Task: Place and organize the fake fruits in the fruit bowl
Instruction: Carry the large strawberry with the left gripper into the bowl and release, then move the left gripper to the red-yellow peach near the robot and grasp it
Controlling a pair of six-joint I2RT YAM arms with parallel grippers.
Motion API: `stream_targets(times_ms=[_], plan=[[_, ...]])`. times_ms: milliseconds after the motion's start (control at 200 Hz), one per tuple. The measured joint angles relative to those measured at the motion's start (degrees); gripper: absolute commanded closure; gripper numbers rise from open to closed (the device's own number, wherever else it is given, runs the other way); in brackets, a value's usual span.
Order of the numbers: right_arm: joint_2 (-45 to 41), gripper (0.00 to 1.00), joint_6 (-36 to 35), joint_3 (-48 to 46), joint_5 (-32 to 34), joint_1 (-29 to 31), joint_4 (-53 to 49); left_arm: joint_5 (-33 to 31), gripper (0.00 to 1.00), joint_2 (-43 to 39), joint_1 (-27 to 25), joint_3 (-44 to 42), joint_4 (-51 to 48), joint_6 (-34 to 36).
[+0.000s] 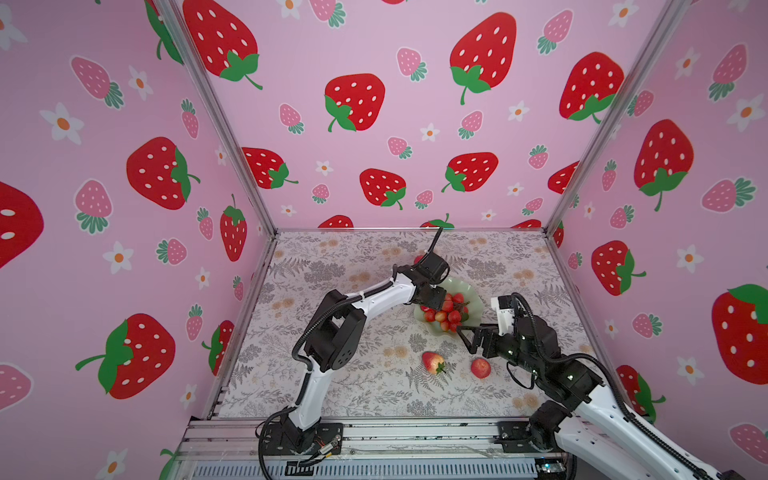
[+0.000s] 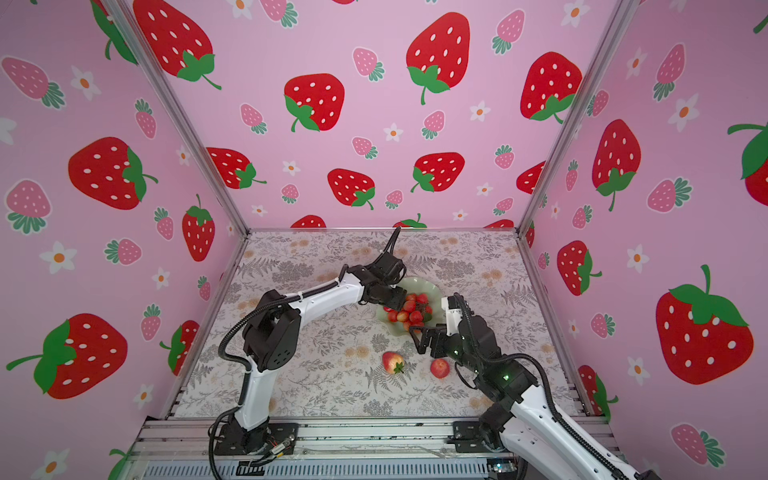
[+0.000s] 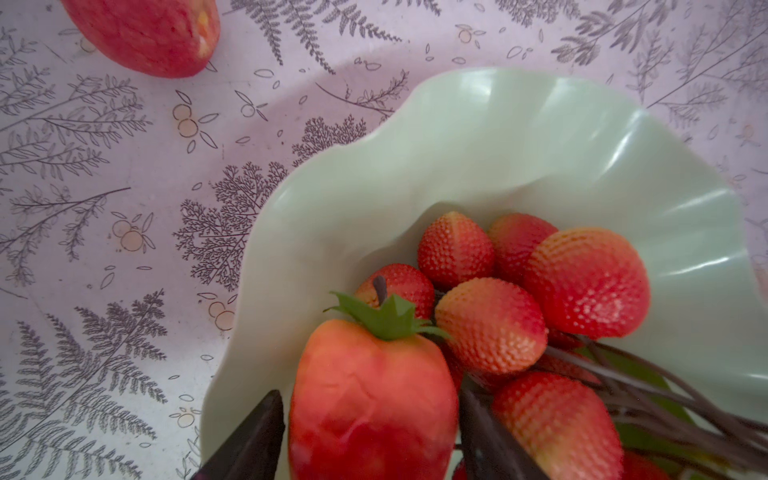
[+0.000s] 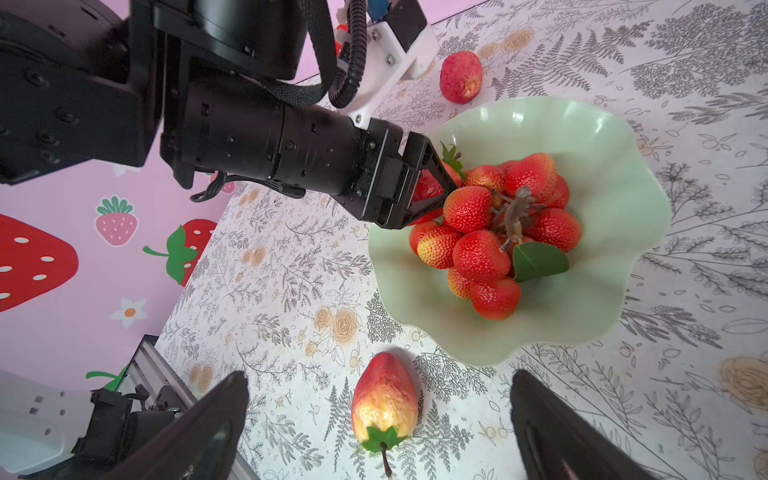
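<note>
1. Find the left claw (image 3: 369, 397) low inside the fruit bowl (image 3: 457, 166), parted astride a green-capped fruit (image 3: 374, 428), seemingly just clear of its sides; hard to confirm this close.
2. See the bunch (image 4: 494, 232) of bumpy red fruits heaped mid-bowl.
3. Note the right claw (image 1: 465, 341) spread wide and empty above the surface (image 1: 332, 270), near the bowl's rim and a pear-shaped fruit (image 4: 384, 399).
4. Count a round fruit (image 1: 481, 368) beside the pear shape and a second round fruit (image 4: 461, 77) beyond the bowl.
5. Expect light, hard, glossy plastic, prone to rolling; grip across the widest part, never stem or cap.
</note>
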Motion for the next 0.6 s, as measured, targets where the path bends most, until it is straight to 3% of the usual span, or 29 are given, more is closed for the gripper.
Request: stream_targets(times_ms=[190,320,395,600], plan=[[0.26,0.01,-0.02,0.00,0.02,0.00,-0.37,-1.07,0.31,-2.82,-0.20,-0.02,-0.09,0.74],[0.04,0.01,-0.02,0.00,0.09,0.00,-0.72,-1.46,0.31,-9.84,-0.20,-3.74,0.68,2.67],[-1.03,0.01,0.02,-0.81,-0.39,0.00,-0.48,0.02,0.31,-16.76,-0.22,-10.23,2.95,5.27],[-3.87,0.01,1.14,-10.03,-6.54,0.00,2.23,9.27,0.31,-36.83,-2.21,-37.59,13.25,15.67]])
